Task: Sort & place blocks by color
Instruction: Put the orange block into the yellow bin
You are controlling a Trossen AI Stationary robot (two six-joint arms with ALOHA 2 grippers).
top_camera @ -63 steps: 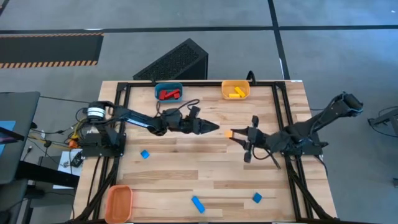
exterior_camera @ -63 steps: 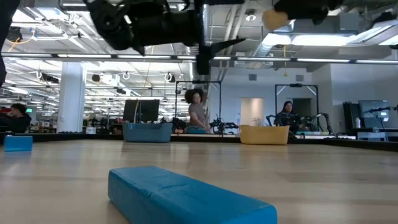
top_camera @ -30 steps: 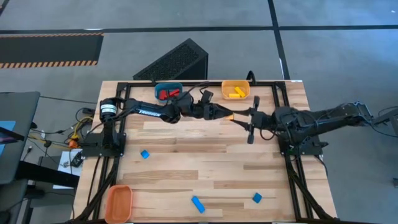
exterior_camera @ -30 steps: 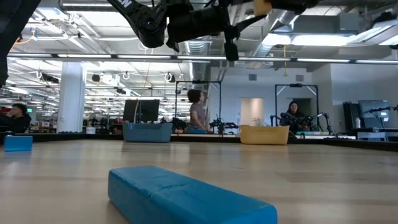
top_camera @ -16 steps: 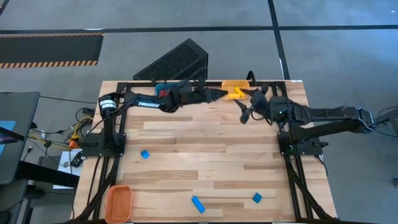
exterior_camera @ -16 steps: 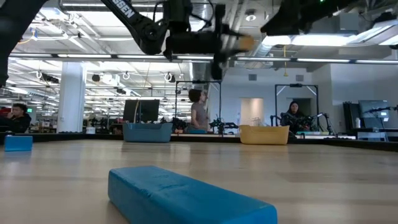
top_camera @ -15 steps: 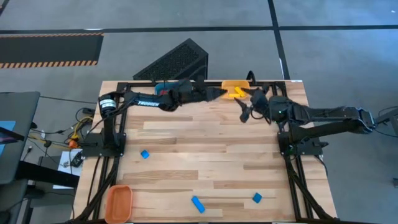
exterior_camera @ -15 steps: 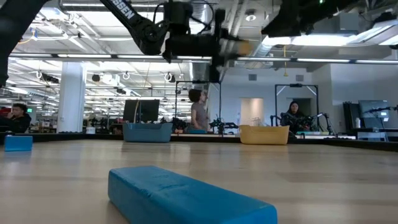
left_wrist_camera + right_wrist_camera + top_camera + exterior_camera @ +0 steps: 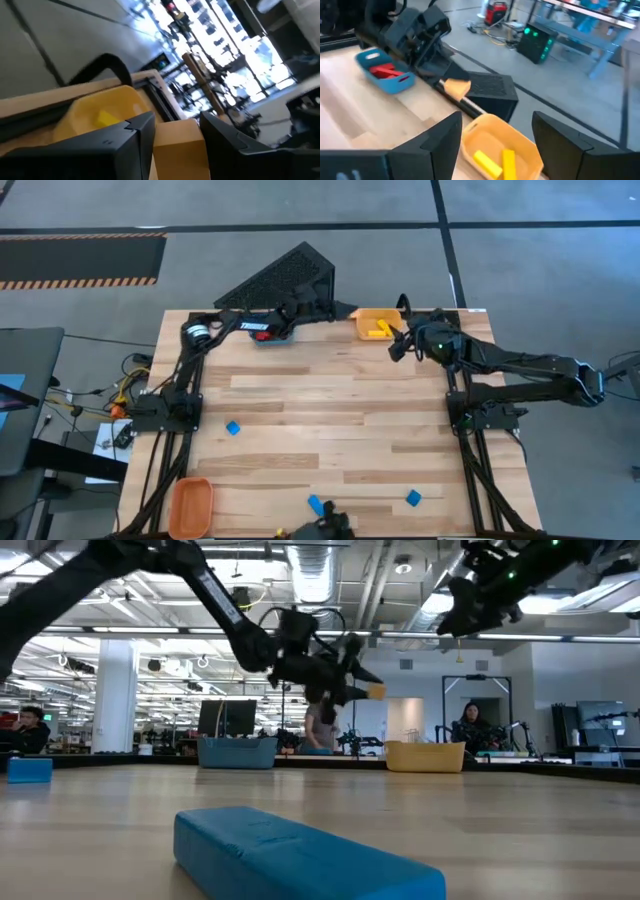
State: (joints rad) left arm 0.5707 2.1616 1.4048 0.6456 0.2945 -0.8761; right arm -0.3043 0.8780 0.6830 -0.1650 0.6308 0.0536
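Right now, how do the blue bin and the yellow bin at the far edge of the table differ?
The blue bin holds red blocks; the yellow bin holds yellow blocks. The left arm partly covers the blue bin from above, while the yellow bin shows almost whole. The blue bin sits nearer the left arm, the yellow bin nearer the right arm. Both are small open bins.

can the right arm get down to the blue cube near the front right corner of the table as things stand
Probably yes. The right pincer is open and empty by the yellow bin; bare table lies between it and the blue cube, with nothing beside the cube.
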